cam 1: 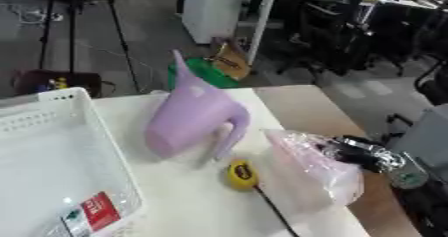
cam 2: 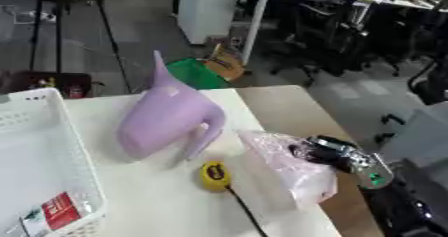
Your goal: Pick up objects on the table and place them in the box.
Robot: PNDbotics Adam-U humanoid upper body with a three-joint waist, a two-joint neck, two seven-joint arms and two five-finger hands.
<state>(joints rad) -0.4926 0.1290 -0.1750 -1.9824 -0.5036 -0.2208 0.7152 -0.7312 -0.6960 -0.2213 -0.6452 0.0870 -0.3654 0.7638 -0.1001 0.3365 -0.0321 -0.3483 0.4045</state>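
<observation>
Reaching in from the right edge of the bench [cam 1: 188, 201], the right hand [cam 2: 337, 156] has its fingers [cam 2: 308, 150] curled into a crumpled clear pink plastic bag [cam 1: 315, 166], which lies at the bench's right side near the edge. Open white surface stretches between the bag and the box [cam 1: 61, 161] — a white perforated basket at the left, holding a clear plastic bottle with a red-and-white label [cam 1: 92, 213]. Between them lies a lilac watering can [cam 1: 192, 121] on its side, spout pointing away. Just in front of it sits a yellow tape measure [cam 1: 241, 175], with a dark cord running toward the near edge.
</observation>
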